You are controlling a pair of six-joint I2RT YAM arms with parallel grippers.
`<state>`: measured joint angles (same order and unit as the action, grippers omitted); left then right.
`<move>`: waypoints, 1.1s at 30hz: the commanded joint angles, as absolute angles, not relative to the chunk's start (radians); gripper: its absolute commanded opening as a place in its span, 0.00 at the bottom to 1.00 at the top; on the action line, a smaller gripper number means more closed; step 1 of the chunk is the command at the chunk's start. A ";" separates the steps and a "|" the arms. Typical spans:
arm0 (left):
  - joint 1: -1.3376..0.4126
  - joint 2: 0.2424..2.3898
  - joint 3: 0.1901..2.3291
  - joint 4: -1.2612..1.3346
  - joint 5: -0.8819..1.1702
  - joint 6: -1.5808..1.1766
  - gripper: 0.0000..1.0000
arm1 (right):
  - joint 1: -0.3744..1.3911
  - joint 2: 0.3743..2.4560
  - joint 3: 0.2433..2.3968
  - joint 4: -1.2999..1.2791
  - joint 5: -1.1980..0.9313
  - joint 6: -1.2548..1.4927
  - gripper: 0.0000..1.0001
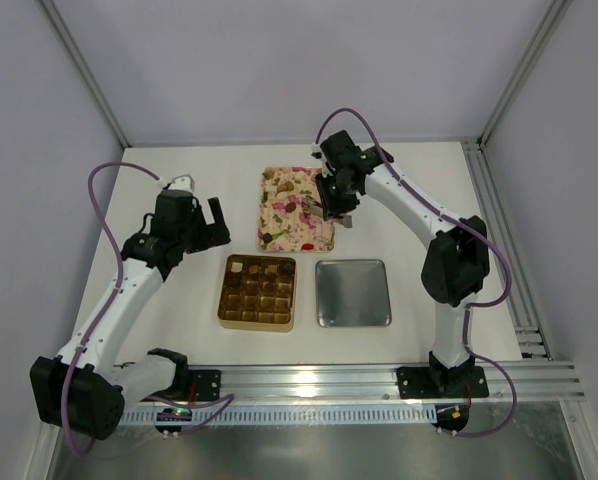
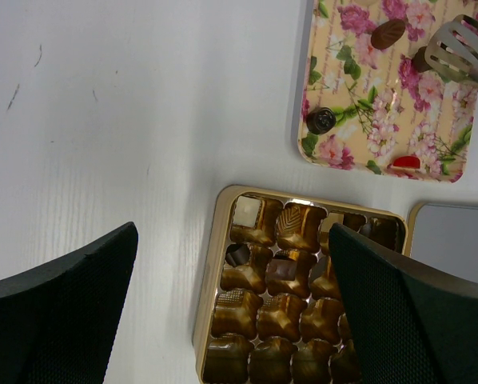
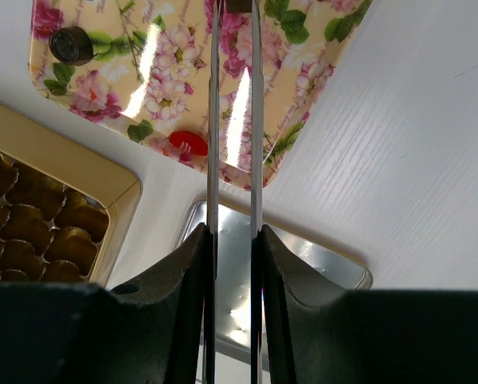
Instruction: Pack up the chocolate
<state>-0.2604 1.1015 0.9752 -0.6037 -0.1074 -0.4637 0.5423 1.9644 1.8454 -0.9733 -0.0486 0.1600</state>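
Our right tool point(image 3: 233, 236) is clamped on metal tongs point(image 3: 214, 144) reaching over the flowered tray point(image 3: 319, 72), where loose chocolate point(image 2: 388, 33) lies. The tong tips are beside a dark piece, but we cannot tell if they hold it. Our left tool point(image 2: 233, 232) gapes empty above the gold box point(image 2: 209, 272). We judge the pieces light, brittle and easily smudged: pinch their sides gently.

You find no legible word, label, brand, number or sign in any of the three views. The only marks resembling text are faint lines like handwriting, printed among the flowers of the flowered tray point(image 2: 365, 96). They are too small and pale for you to read.
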 commanded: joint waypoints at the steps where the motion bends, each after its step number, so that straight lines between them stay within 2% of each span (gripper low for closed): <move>1: -0.258 1.077 0.991 -0.598 -0.106 -0.462 1.00 | 0.548 1.968 1.856 -0.962 -0.061 0.150 0.31; 17: -0.258 1.077 0.991 -0.600 -0.106 -0.460 1.00 | 0.551 1.965 1.858 -0.963 -0.061 0.150 0.38; 33: -0.258 1.075 0.991 -0.600 -0.104 -0.462 1.00 | 0.558 1.953 1.848 -0.973 -0.048 0.147 0.39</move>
